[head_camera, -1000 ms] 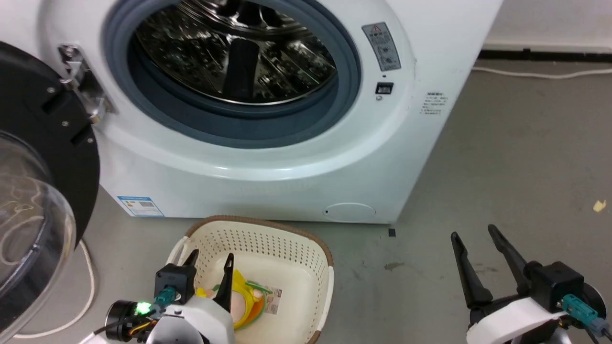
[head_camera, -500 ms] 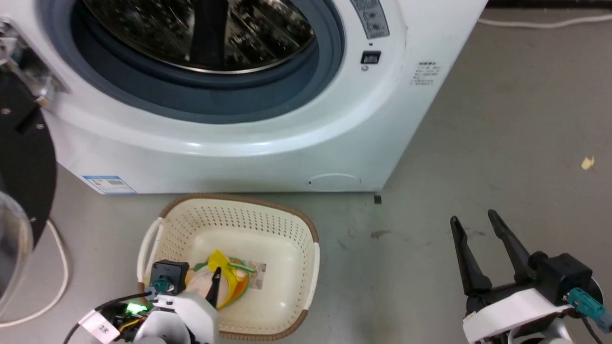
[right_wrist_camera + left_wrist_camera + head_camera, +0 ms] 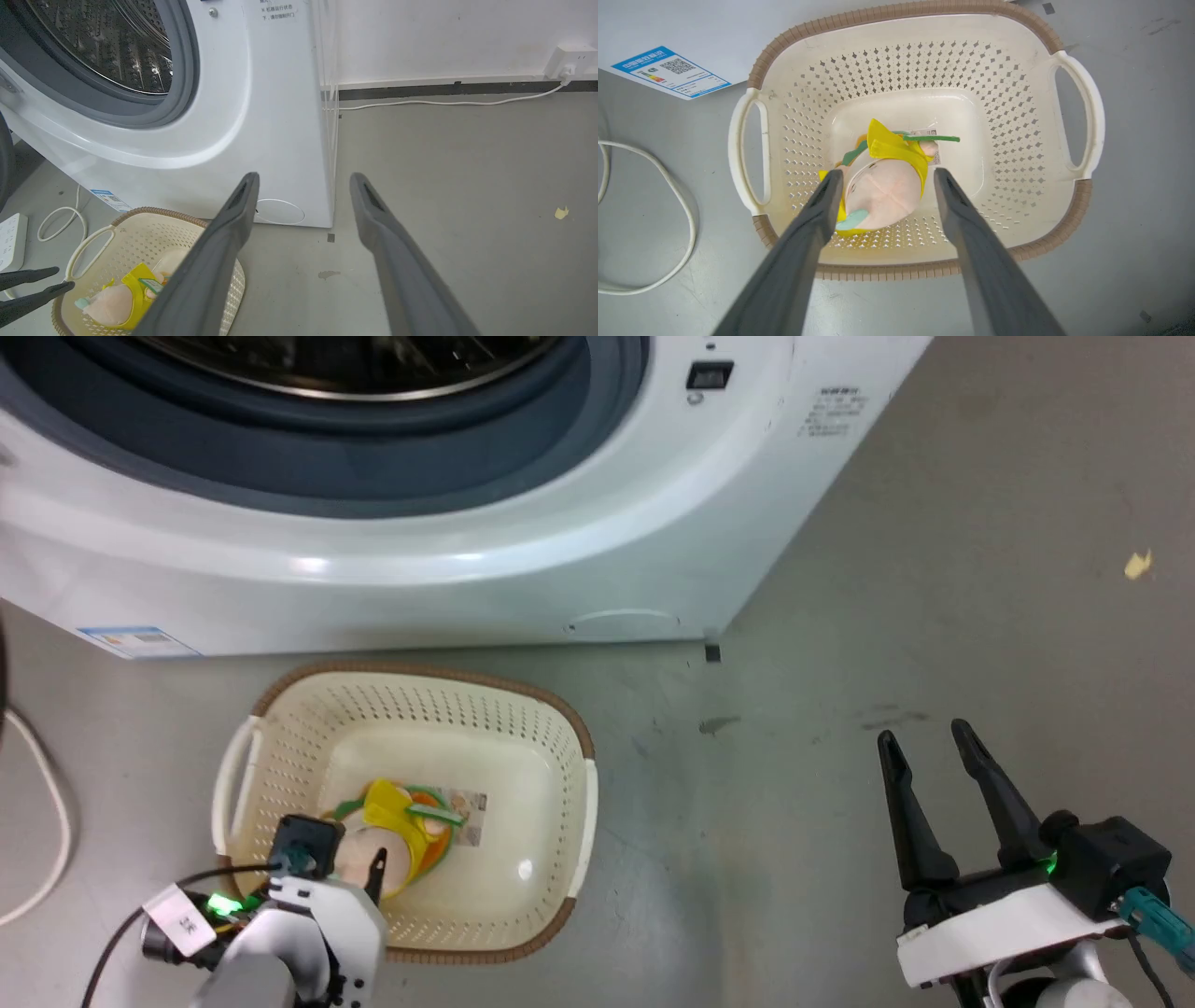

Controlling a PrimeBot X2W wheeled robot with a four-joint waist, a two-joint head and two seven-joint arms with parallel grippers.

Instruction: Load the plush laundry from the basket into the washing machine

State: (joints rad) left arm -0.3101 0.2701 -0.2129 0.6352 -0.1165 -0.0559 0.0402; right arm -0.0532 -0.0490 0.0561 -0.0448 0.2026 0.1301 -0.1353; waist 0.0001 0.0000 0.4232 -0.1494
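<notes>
1. Plush toy (image 3: 882, 191) lies on the basket (image 3: 896, 9) floor, toward the robot-side wall.
2. Left gripper (image 3: 887, 173) wide, fingers above the toy, not closed.
3. Risk: a shallow pinch catches only the yellow flap and the toy slips; a fingertip may snag the perforated wall.
4. Right gripper (image 3: 922, 733) spread, empty, well apart.

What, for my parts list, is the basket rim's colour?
Brown; basket rim clearest in the left wrist view.

Washing machine (image 3: 467, 569) ran across the top. Basket (image 3: 439, 719) sat on the grey floor (image 3: 794, 821) just before it, plush laundry (image 3: 401, 831) inside. Left gripper (image 3: 341, 863) was coming down toward the plush, fingers mostly hidden. Right gripper (image 3: 922, 733) was well apart, fingers spread.
</notes>
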